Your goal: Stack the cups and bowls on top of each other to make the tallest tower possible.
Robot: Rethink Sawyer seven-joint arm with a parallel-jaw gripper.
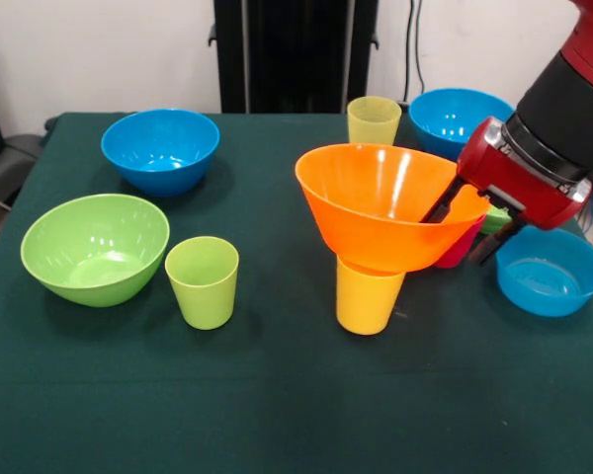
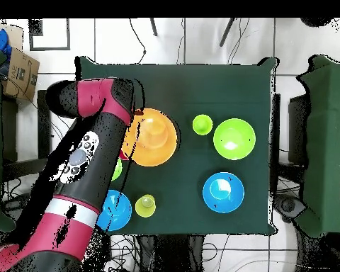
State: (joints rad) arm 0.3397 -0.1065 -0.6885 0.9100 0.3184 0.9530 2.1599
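Green table [image 1: 277, 415]: open claw [image 1: 471, 225] straddles the orange bowl's rim, bowl resting on yellow cup [image 1: 368, 296].

A large orange bowl [image 1: 376, 205] is being straddled at its rim by the open red-and-black gripper [image 1: 469, 229], one finger inside, while resting tilted atop a bright yellow cup [image 1: 368, 298]. Lime green bowl [image 1: 94, 247] and lime green cup [image 1: 203, 280] are being left side by side on the green bench [image 1: 277, 405].

Five bowls [image 1: 160, 148] and four cups [image 1: 203, 281] show, a sixth bowl perhaps hidden.
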